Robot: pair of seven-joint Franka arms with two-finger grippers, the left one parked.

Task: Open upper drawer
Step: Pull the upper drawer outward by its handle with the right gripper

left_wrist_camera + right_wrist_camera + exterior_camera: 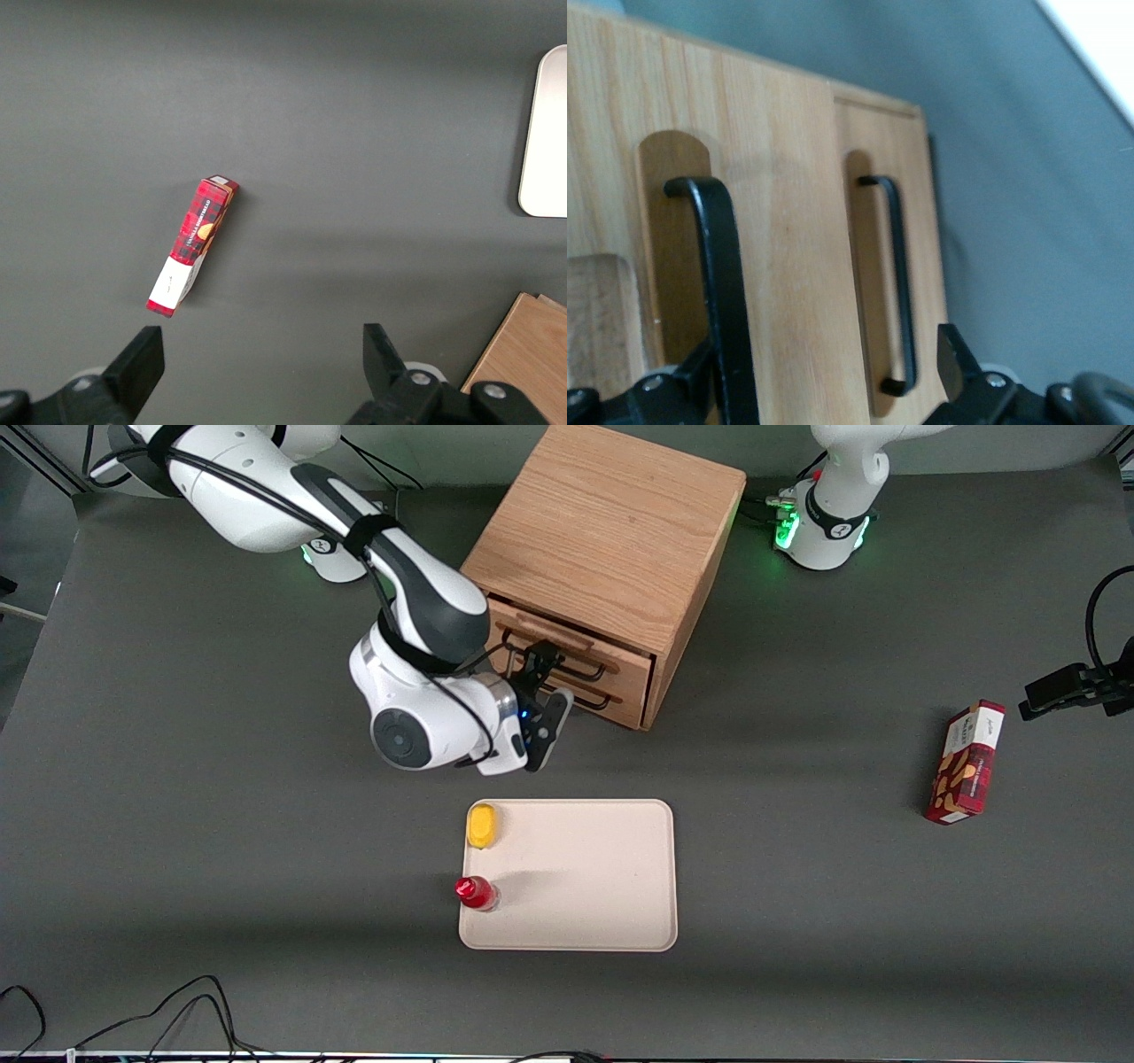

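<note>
the gripper (542, 657) hung in front of the oak cabinet (611, 531), level with the drawer fronts, its jaws spread apart and closed on nothing. in the front view its fingertips sat right at the black wire handle (567, 654) of the upper drawer (576, 657), with the lower drawer (589, 691) just beneath and nearer the camera. the upper drawer front appeared to stand out a little past the cabinet face, but i could not tell whether it had been pulled at all. judging from that, the reach was made and the grasp and most of the pull were left.

the right wrist view showed what the front view hid: the thick near handle (718, 292) ran down between the jaws, close against one black finger (682, 385), while the other finger (957, 363) stood well apart from it. the second handle (897, 283) lay between the jaws too, nearer that other finger, untouched. whether any finger actually touched the near handle was not clear.

the front view gave the rest of the table: a beige tray (602, 877), nearer the camera than the jaws, carrying a yellow object (482, 825) and a red bottle (475, 892), and a red box (966, 762) toward the parked arm's end. the left wrist view showed that red box lying flat.
</note>
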